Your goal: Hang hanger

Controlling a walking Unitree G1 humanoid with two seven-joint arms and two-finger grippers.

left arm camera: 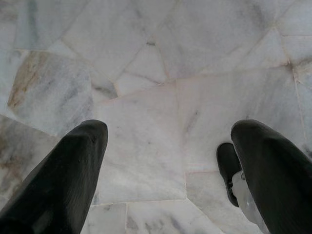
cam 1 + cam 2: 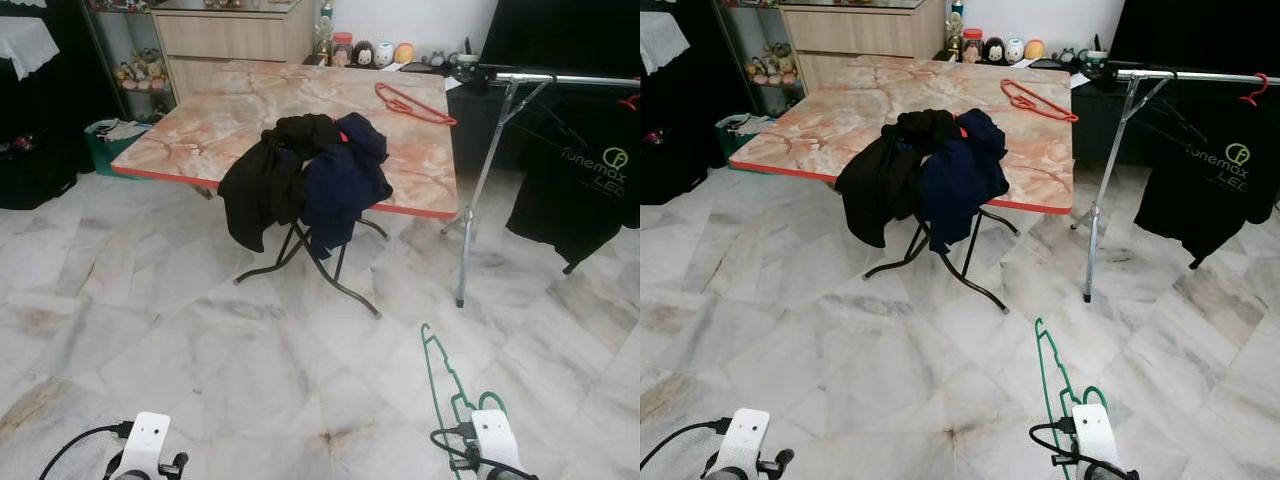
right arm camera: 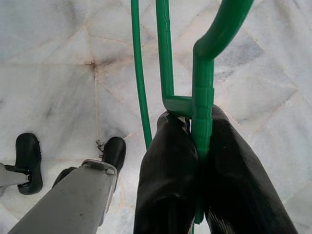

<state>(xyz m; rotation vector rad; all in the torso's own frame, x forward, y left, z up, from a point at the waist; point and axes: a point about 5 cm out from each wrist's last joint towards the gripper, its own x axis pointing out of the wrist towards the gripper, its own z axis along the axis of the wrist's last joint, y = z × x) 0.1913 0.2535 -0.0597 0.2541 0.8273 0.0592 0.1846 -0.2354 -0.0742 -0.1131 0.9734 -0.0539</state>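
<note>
Two dark garments (image 2: 305,175), marble table (image 2: 200,125), clothes rack (image 2: 500,130)

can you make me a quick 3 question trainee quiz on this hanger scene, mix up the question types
1. True or false: the right gripper is shut on the green plastic hanger.
2. What lies on the marble-patterned folding table behind the heap of dark clothes?
A. a red hanger
B. a folded towel
C. a shoe
3. Fill in: the black printed t-shirt hangs from the silver metal clothes ____ on the robot's right.

Key:
1. True. The fingers pinch its stem just below the hook.
2. A. The red plastic hanger lies flat near the far right corner.
3. Rail. The left gripper is open over the marble floor, holding nothing.
</note>
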